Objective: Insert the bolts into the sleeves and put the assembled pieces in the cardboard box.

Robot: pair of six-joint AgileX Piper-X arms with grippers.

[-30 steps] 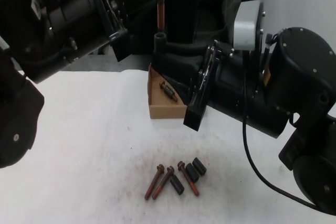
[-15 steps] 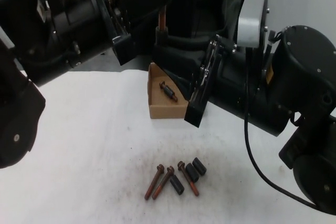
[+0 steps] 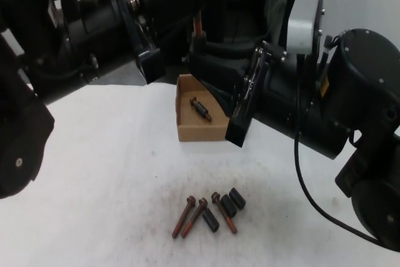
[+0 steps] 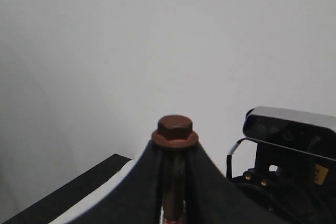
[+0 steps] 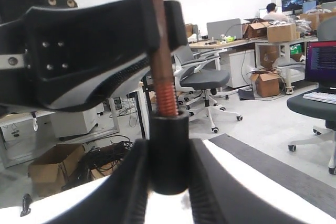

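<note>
We start with the room behind the bench: an open office with a grey office chair (image 5: 202, 77), a long desk (image 5: 231, 40) and a cardboard carton (image 5: 52, 169) on the floor among cables. On the other side rises a plain white wall (image 4: 157, 35).

The bench is covered by a white cloth (image 3: 112, 154), grubby with dark smudges where the loose parts lie.

Over its far side hang the two black arms, the left arm (image 3: 81, 23) coming in from one side and the right arm (image 3: 325, 104) from the other.

Below them the cardboard box (image 3: 187, 130) stands on the cloth, with one assembled piece (image 3: 200, 108) lying inside it.

The left gripper (image 4: 174, 166) is clamped on the held bolt (image 4: 175, 129), upright with its hex head on top. The right gripper (image 5: 168, 179) pinches the held sleeve (image 5: 168, 153) from both sides. We see the bolt's threaded tip just at the sleeve's mouth.

Near the cloth's front edge lie three loose bolts (image 3: 194, 217) and three loose sleeves (image 3: 229, 206), close together, well apart from the box.
</note>
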